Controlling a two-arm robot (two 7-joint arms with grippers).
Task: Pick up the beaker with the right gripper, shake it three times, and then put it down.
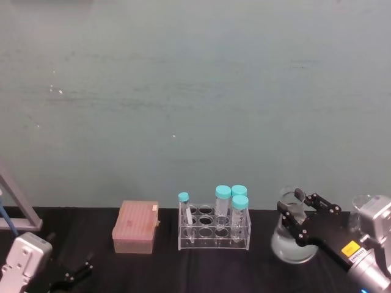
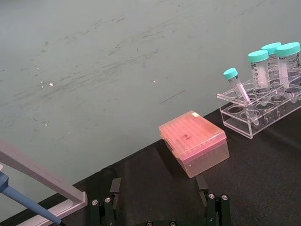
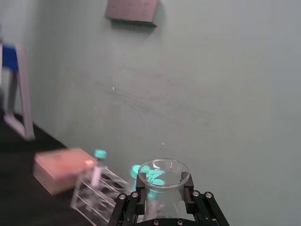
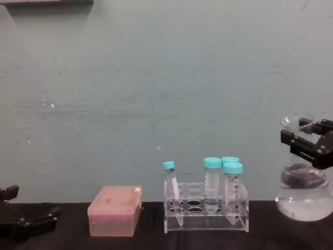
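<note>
Legible text: none
- Yellow sticker (image 1: 350, 248) on right gripper (image 1: 295, 205) body: print too small to read
- Graduation marks on teal-capped tubes (image 4: 233, 190): unreadable
- Dark mark on pink box (image 2: 194, 142) lid: unreadable

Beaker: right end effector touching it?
Touching. Right wrist view: fingers of the right end effector press the beaker neck on both sides, no gap.
</note>
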